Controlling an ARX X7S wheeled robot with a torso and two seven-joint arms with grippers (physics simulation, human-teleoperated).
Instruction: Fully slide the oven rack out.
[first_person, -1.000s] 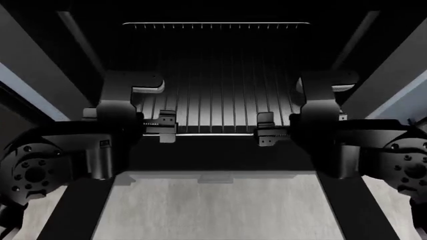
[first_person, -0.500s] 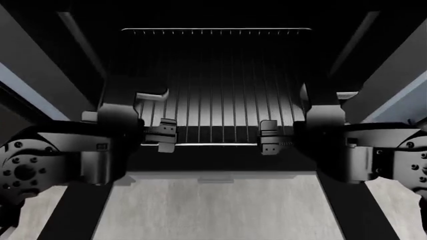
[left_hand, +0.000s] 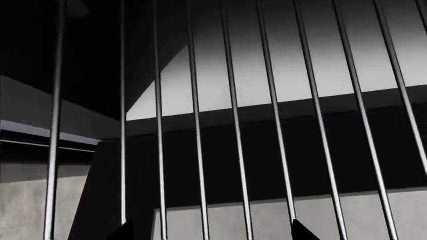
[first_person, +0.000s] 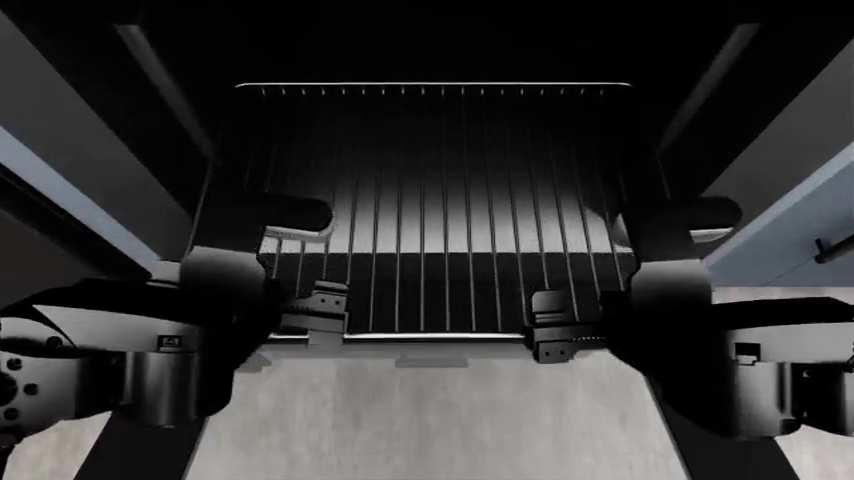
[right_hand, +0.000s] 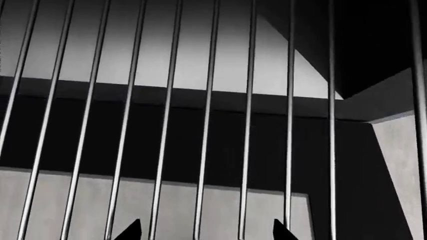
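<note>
In the head view the oven rack (first_person: 441, 230), a grid of thin silver wires, reaches out of the dark oven cavity toward me. Its bright front rail (first_person: 434, 338) lies over the open door. My left gripper (first_person: 320, 315) is at the rail's left part and my right gripper (first_person: 554, 325) at its right part, both touching the rack's front. In the left wrist view the wires (left_hand: 53, 150) cross close to the camera, and the left gripper (left_hand: 212, 232) shows two dark tips far apart with several wires between them. The right gripper (right_hand: 203, 231) looks the same among its wires (right_hand: 331, 125).
The open oven door's dark frame (first_person: 147, 430) runs below both arms, with a grey surface (first_person: 427, 420) seen between its side bars. Blue-grey cabinet fronts flank the oven at left (first_person: 67, 200) and right (first_person: 787, 210). The oven's dark side walls stand close to both forearms.
The rack has slid out toward me: its front rail and back edge both sit lower in the head view. Both grippers moved back with it, staying at the front rail.
</note>
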